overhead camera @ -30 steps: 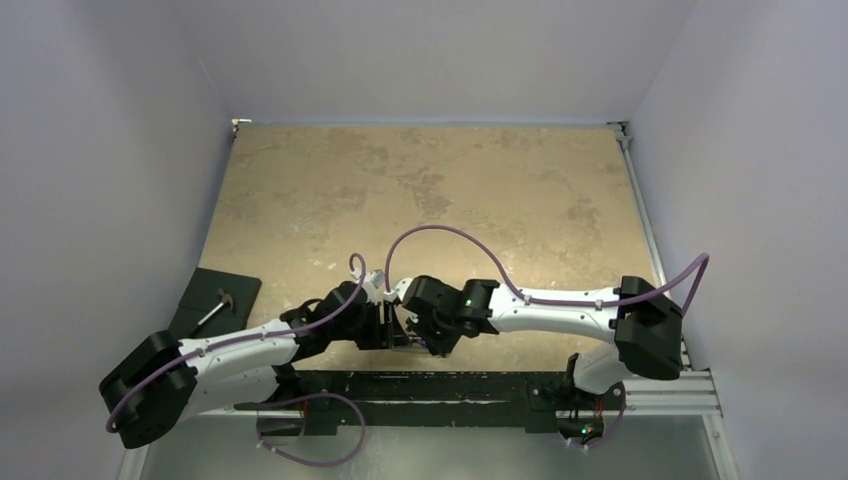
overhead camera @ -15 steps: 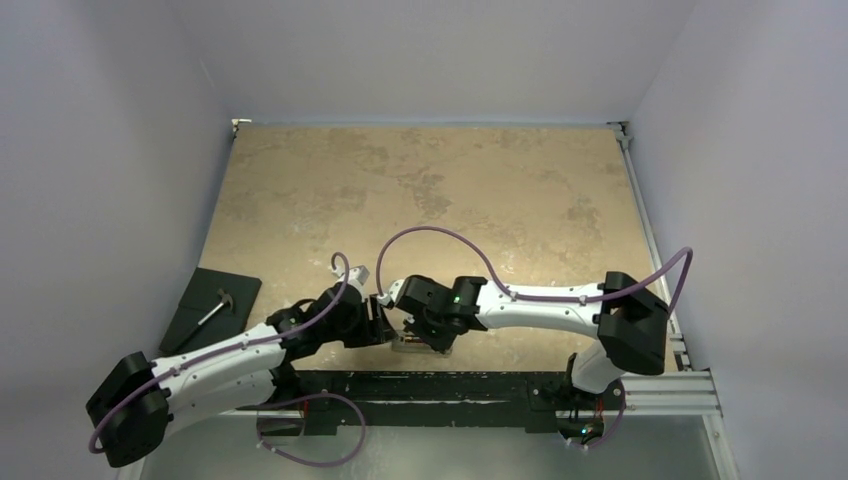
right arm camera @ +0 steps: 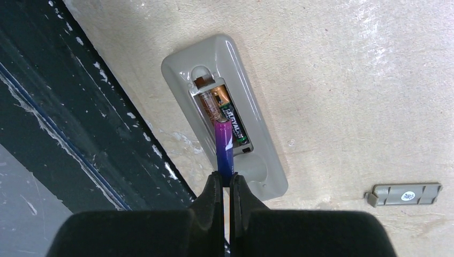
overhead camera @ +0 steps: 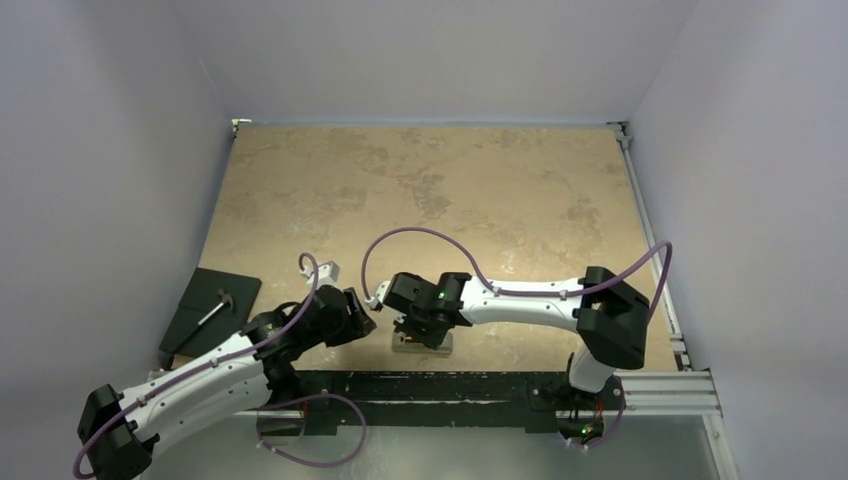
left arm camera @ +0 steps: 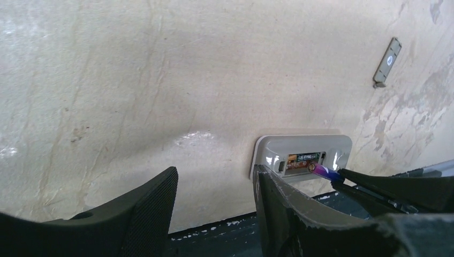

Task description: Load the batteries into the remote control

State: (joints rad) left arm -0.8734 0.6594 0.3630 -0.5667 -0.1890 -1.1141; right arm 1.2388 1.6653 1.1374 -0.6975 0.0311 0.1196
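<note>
1. Two batteries showed: the brown battery [right arm camera: 227, 115] lay in the recess of the remote [right arm camera: 263, 174], and the purple battery [right arm camera: 225, 143] was in your right pincer [right arm camera: 225, 184].
2. Your right pincer was clamped on the purple battery's near end. The battery's free end slanted over the recess, across the end of the brown battery. These views did not let you tell whether the two touched.
3. The remote lay grey back up on the surface [right arm camera: 348, 80], close to its near edge and beside the black strip [right arm camera: 80, 107].
4. Your left pincer [left arm camera: 214, 182] stood apart and held nothing. It hovered just left of the remote, with one finger [left arm camera: 273, 201] near the remote's end.
5. The cover [right arm camera: 404, 194] lay flat on the surface, apart from the remote.
</note>
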